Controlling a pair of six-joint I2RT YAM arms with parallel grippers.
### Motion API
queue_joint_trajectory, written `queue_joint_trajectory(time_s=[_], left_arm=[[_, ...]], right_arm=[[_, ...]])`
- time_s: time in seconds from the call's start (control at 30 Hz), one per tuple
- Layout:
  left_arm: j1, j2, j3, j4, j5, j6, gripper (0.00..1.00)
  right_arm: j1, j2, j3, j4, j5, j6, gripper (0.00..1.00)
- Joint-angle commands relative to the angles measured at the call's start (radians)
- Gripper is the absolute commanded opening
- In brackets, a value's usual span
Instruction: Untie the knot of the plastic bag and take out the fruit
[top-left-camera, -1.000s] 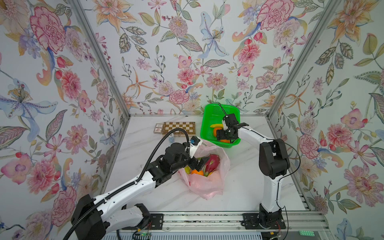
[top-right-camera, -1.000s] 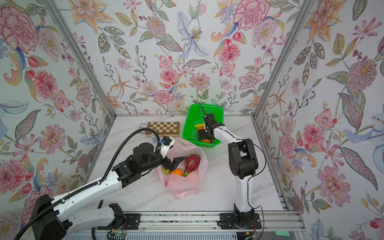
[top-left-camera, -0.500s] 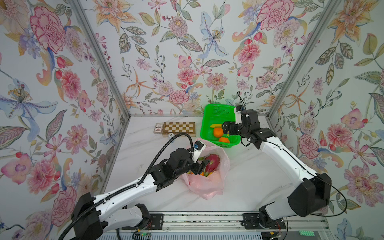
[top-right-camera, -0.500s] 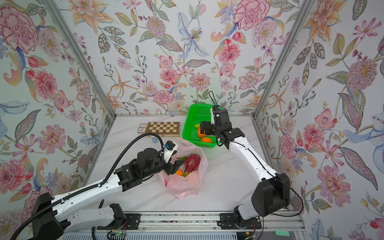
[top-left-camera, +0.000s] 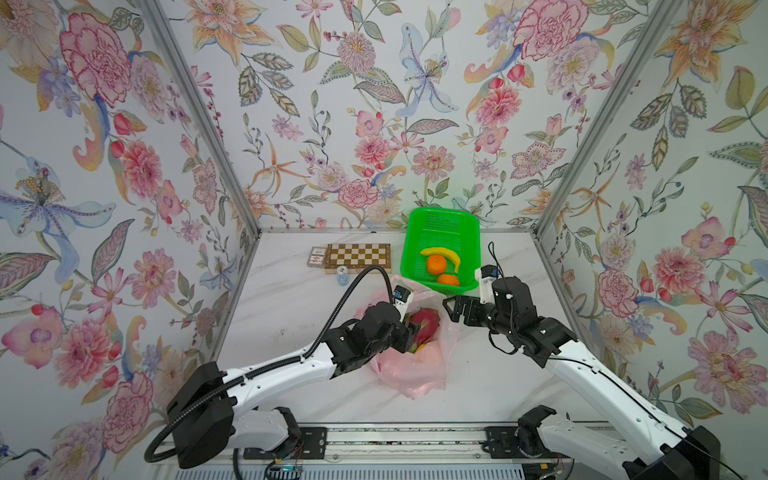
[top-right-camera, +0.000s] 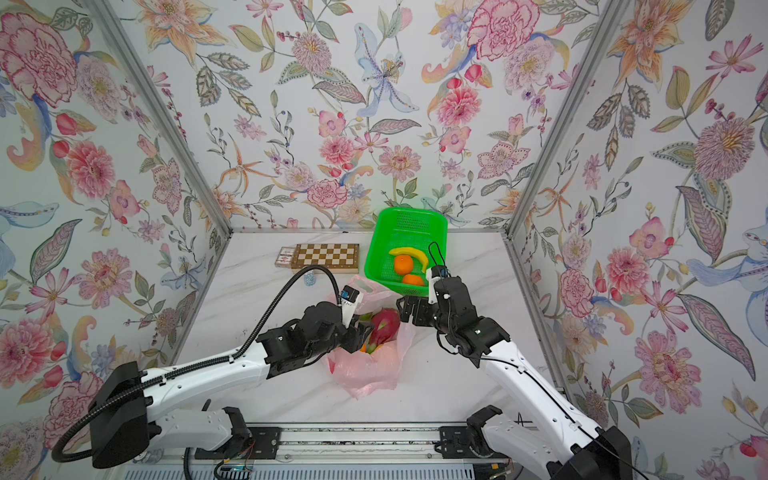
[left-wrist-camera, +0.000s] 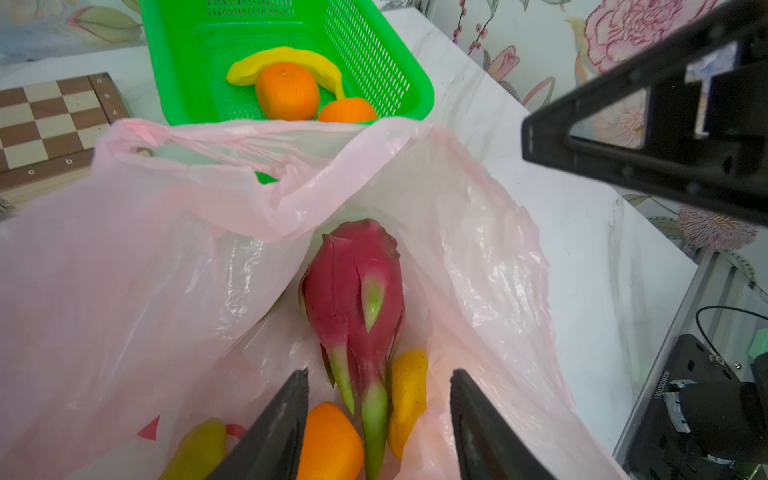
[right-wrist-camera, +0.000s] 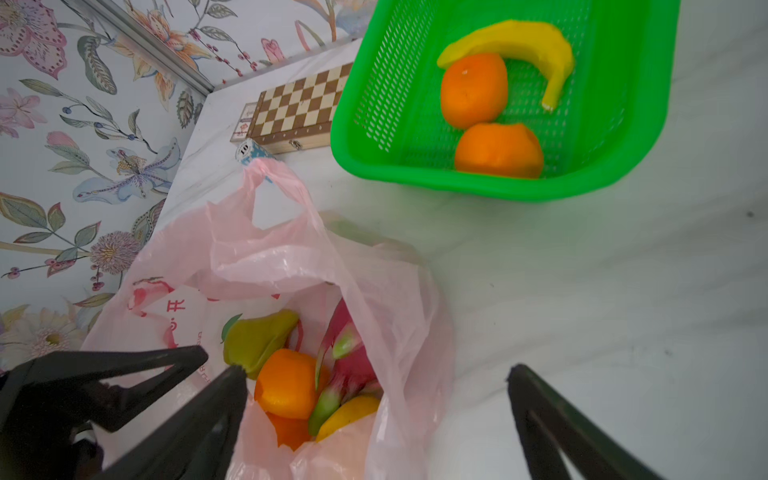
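The pink plastic bag (top-left-camera: 415, 370) (top-right-camera: 370, 370) lies mid-table with its mouth spread wide; no knot shows, and one handle loop (right-wrist-camera: 270, 187) stands loose. Fruit lies inside: a magenta dragon fruit (left-wrist-camera: 353, 291) (top-left-camera: 424, 322), an orange (left-wrist-camera: 328, 440), a yellow citrus (left-wrist-camera: 409, 395) and a greenish pear (right-wrist-camera: 257, 336). My left gripper (left-wrist-camera: 380, 374) (top-right-camera: 363, 334) reaches into the mouth, its jaws apart on either side of the dragon fruit's green stem end and gripping nothing. My right gripper (right-wrist-camera: 374, 370) (top-left-camera: 453, 309) hovers wide open over the bag's right edge, empty.
A green basket (top-left-camera: 409, 249) at the back holds two oranges (top-left-camera: 436, 265) and a banana (top-left-camera: 442, 252), just beyond the bag. A chessboard (top-left-camera: 357, 255) and a small stack of chips (top-left-camera: 341, 274) sit back left. The two grippers are close together.
My right gripper has swung away from the basket to above the bag's right edge, opening wider. My left gripper has gone deeper into the bag and its jaws have narrowed.
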Motion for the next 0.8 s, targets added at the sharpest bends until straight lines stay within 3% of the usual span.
queue_joint_trajectory(time_s=[0.0, 0.17, 0.43, 0.77], left_arm=[[-0.01, 0.073, 0.071, -0.047, -0.002, -0.011, 0.6], [-0.008, 0.176, 0.15, -0.081, -0.038, 0.001, 0.65], [-0.007, 0.337, 0.251, -0.081, -0.12, 0.011, 0.8], [0.018, 0.49, 0.313, -0.056, -0.079, 0.026, 0.91]], right_arm=[[0.019, -0.035, -0.072, 0.004, -0.055, 0.11, 0.99], [0.052, -0.044, -0.169, 0.079, -0.137, 0.177, 0.99], [0.067, -0.056, -0.199, 0.096, -0.129, 0.193, 0.99], [0.066, -0.067, -0.204, 0.078, -0.105, 0.19, 0.99]])
